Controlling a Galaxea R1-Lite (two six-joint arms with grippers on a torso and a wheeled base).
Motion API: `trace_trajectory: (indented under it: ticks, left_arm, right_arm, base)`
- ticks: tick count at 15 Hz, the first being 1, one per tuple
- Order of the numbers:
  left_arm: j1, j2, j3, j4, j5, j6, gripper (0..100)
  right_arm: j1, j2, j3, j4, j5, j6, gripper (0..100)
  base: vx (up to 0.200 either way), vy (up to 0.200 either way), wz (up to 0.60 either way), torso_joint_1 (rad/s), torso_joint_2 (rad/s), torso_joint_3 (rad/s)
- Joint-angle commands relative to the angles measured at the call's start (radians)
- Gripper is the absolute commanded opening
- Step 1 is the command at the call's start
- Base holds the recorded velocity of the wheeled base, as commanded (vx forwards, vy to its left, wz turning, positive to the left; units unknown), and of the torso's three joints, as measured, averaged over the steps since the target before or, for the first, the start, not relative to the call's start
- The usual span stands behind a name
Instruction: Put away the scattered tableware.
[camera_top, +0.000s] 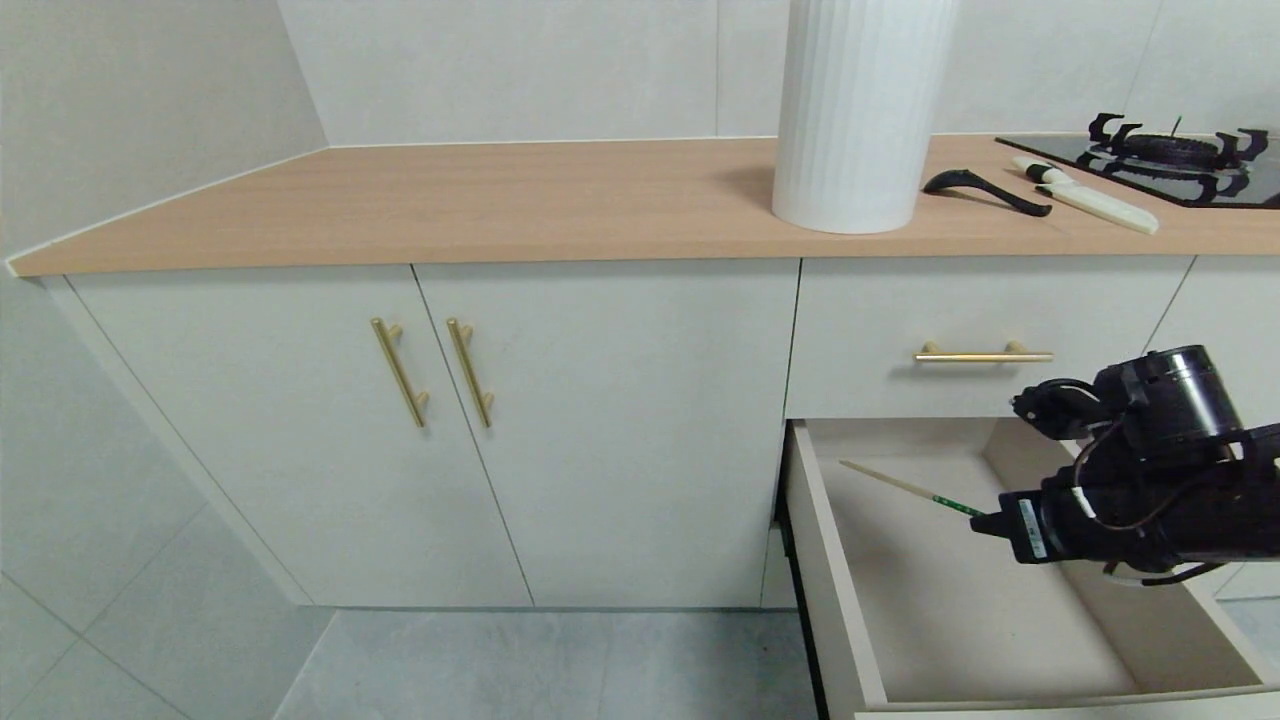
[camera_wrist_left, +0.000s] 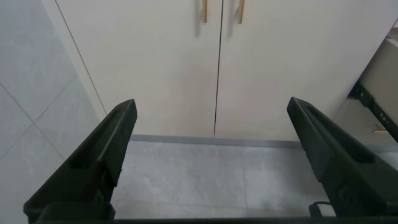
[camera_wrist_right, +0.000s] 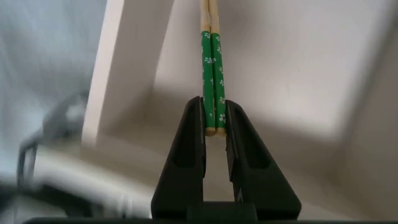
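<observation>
You have the pair of pale wooden chopsticks with green flowered ends (camera_top: 905, 487) (camera_wrist_right: 211, 62) pinched at the green end by the right gripper (camera_top: 985, 520) (camera_wrist_right: 214, 111), its fingers pressed together on them; the right wrist view confirms both sticks lie side by side in that hold, so neither should roll free on its own. They are held nearly level, tips pointing toward the robot's left, above the floor of the open pale-grey drawer (camera_top: 815, 560) and apart from it; in my judgement this is the placing step, and it calls for a low release over the bare drawer floor, so the sticks neither bounce nor split apart. Your left gripper (camera_wrist_left: 212, 109) is spread wide and carries nothing, facing the floor before the two pale cabinet doors with brass handles (camera_top: 300, 430); it is well apart from the work. On the wood-grain countertop (camera_top: 450, 200) a black curved utensil (camera_top: 985, 190) and a cream-coloured knife (camera_top: 1085, 195) lie beside a tall white ribbed cylinder (camera_top: 855, 110); I judge these two not yet stored.
</observation>
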Motion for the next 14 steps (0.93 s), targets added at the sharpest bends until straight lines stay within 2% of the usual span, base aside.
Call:
trace_trajectory:
  ticks: [1, 3, 6, 8, 14]
  left_arm:
    - [0.001, 0.0, 0.0, 0.0, 0.0, 0.0, 100]
    - [0.001, 0.0, 0.0, 0.0, 0.0, 0.0, 100]
    - [0.001, 0.0, 0.0, 0.0, 0.0, 0.0, 100]
    - [0.001, 0.0, 0.0, 0.0, 0.0, 0.0, 100]
    - [-0.001, 0.0, 0.0, 0.0, 0.0, 0.0, 100]
  right_arm:
    - [0.021, 0.134, 0.052, -0.092, -0.024, 0.033, 0]
    - [0.076, 0.268, 0.096, -0.289, -0.136, 0.071, 0]
    - [0.097, 0.411, 0.106, -0.461, -0.234, 0.125, 0]
    - [0.097, 0.44, 0.122, -0.506, -0.247, 0.125, 0]
    - [0.119, 0.535, 0.142, -0.506, -0.244, 0.118, 0]
  base:
    - [0.0, 0.0, 0.0, 0.0, 0.0, 0.0]
    - [0.0, 0.0, 0.0, 0.0, 0.0, 0.0]
    - [0.0, 0.0, 0.0, 0.0, 0.0, 0.0]
    - [0.0, 0.0, 0.0, 0.0, 0.0, 0.0]
    - [0.0, 0.0, 0.0, 0.0, 0.0, 0.0]
